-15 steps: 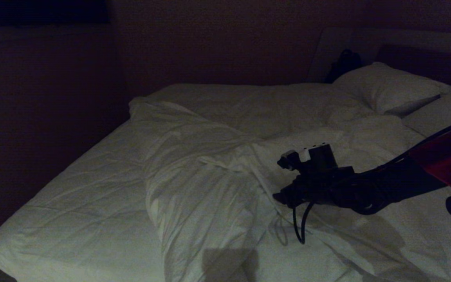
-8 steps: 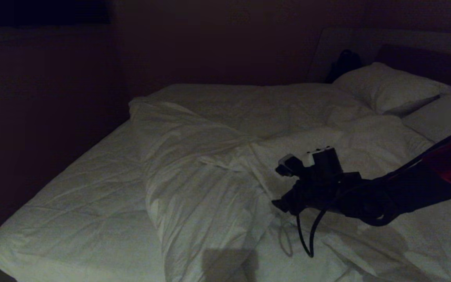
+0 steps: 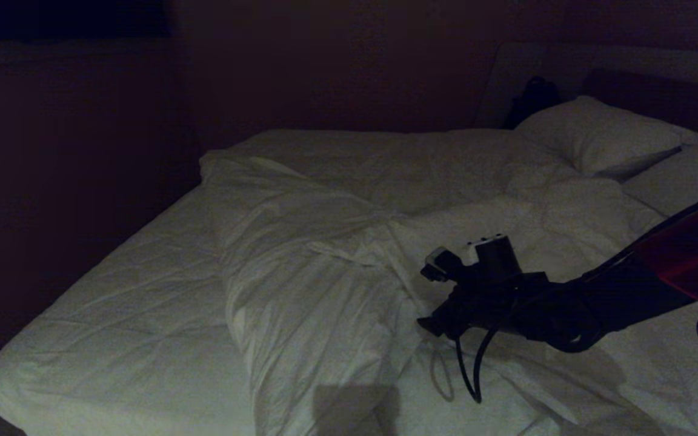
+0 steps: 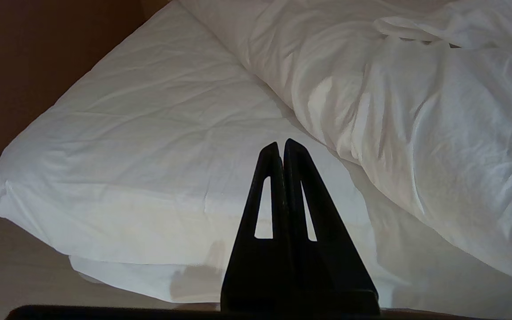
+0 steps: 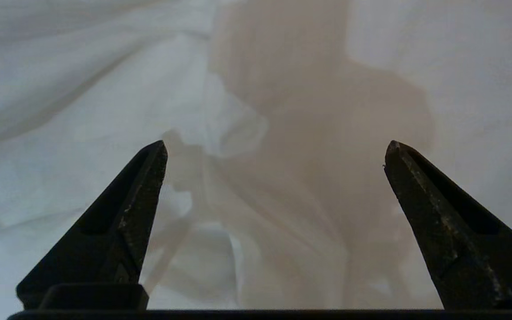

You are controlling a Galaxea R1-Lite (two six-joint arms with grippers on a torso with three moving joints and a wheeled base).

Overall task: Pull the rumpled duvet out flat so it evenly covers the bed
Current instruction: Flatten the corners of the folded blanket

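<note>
Head view: bed (image 3: pixel 113 339), white mattress bare along its left side; duvet (image 3: pixel 319 290), white, lay bunched in a creased ridge from the far left corner toward the near middle and spread rightward; two pillows (image 3: pixel 597 136) at the head end. Right gripper (image 3: pixel 431 324) hung just above the duvet folds (contact not discernible), jaws spread wide, gripping nothing. Left gripper (image 4: pixel 281 144) parked near the bed's near left corner, fingers pressed together, empty.
</note>
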